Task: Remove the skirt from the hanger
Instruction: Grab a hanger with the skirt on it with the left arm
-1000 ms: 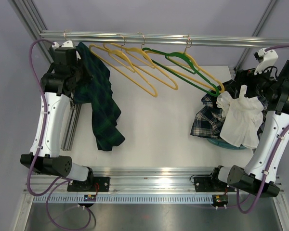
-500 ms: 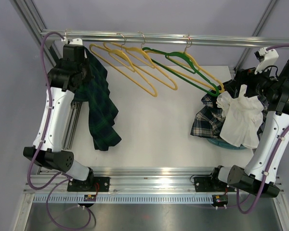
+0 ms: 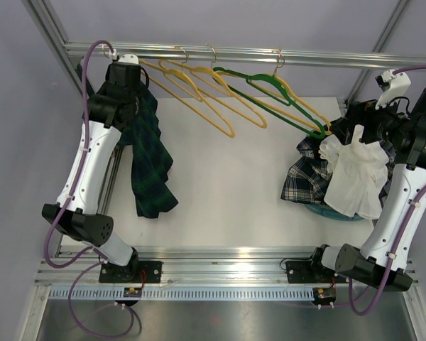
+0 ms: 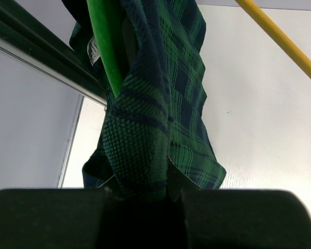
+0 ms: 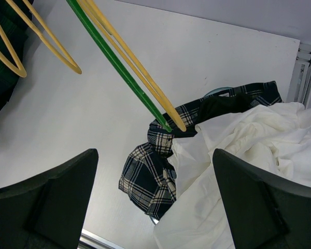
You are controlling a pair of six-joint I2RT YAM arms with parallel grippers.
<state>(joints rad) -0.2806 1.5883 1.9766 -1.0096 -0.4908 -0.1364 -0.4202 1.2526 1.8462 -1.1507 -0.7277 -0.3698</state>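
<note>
L arm has swung up toward rail, tool point(image 4: 142, 189) pinching skirt point(image 3: 150, 153); R tool wide.

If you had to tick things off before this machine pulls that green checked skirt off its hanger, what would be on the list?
1. Left end effector shut on the skirt: ok, fabric pinched between its fingers.
2. Skirt on green hanger: not off yet.
3. Hanger seated on the rail: cannot tell, the arm hides it.
4. Neighbouring yellow hangers apart from the skirt: ok.
5. Right end effector open and away, over the clothes pile: ok.
</note>
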